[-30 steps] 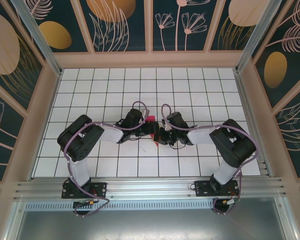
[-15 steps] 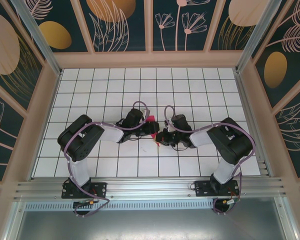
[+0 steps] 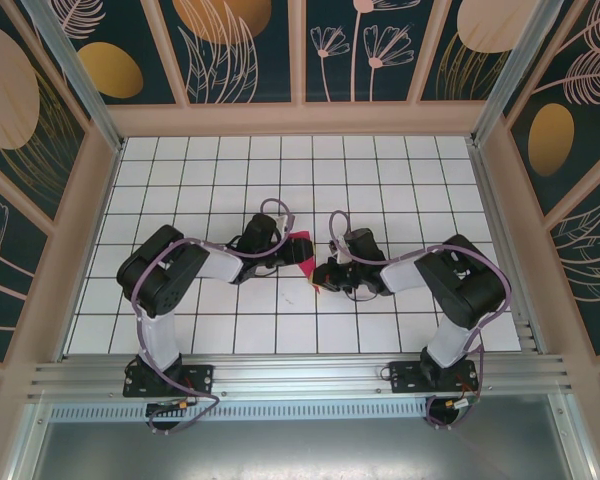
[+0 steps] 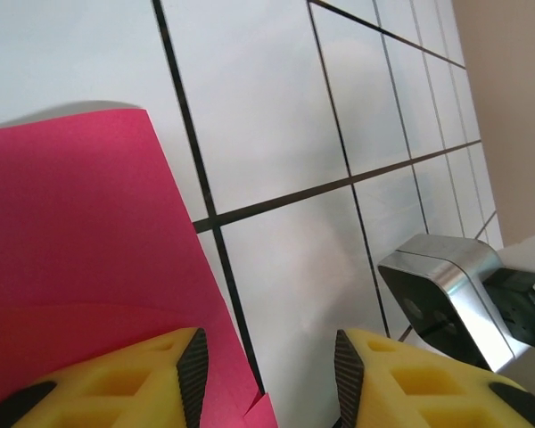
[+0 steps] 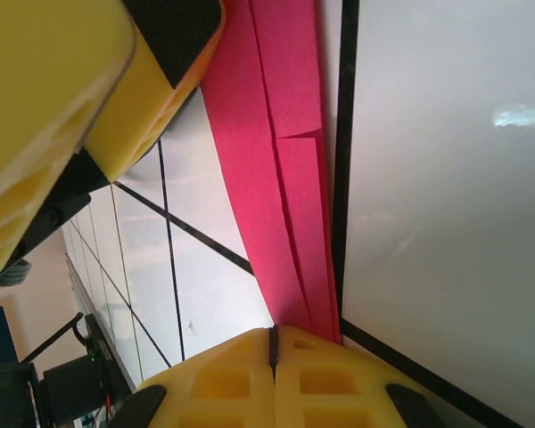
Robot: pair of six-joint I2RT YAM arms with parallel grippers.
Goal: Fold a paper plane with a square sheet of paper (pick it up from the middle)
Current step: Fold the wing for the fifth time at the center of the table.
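Note:
The square sheet of paper (image 3: 302, 247) is magenta-pink, folded into layers, and lies flat on the white tiled floor between my two grippers. My left gripper (image 3: 287, 251) sits at its left side. In the left wrist view that gripper (image 4: 267, 366) is open, and the paper (image 4: 80, 250) runs under its left finger with the edge ending in the gap. My right gripper (image 3: 320, 277) is at the paper's near end. In the right wrist view it (image 5: 272, 343) is shut, its tips resting on the narrow end of the folded paper (image 5: 281, 160).
The right arm's silver wrist camera block (image 4: 446, 285) stands close to the right of my left fingers. The left gripper's yellow finger (image 5: 62, 98) looms at the top left of the right wrist view. Wooden walls (image 3: 300, 118) enclose the tiled floor (image 3: 400, 190).
My left gripper has drawn back a little to the left, leaving more pink paper uncovered. The right gripper stayed shut at the paper's near end while its forearm shifted slightly.

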